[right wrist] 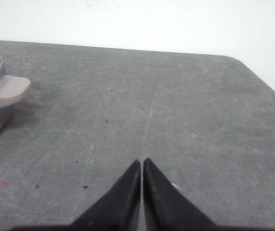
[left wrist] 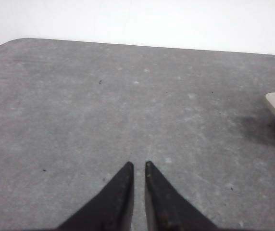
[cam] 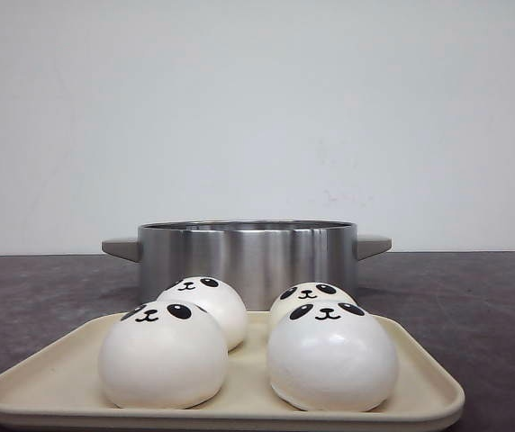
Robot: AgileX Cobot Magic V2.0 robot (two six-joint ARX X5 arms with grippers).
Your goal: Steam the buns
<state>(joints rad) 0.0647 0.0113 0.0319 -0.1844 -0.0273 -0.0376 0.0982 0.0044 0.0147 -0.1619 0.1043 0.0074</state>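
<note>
Four buns (cam: 244, 342) sit on a tray (cam: 50, 378) at the bottom of the frame, a pot (cam: 248, 256) behind. Left gripper (left wrist: 139, 167) is nearly closed and empty; right gripper (right wrist: 142, 162) is closed and empty.

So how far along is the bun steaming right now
Nothing looks done yet. All four buns sit on the beige tray, none visibly in the steel pot behind it. Nothing is in hand: the left tool and right tool are shut and empty over bare table. Every bun remains to be moved.
</note>
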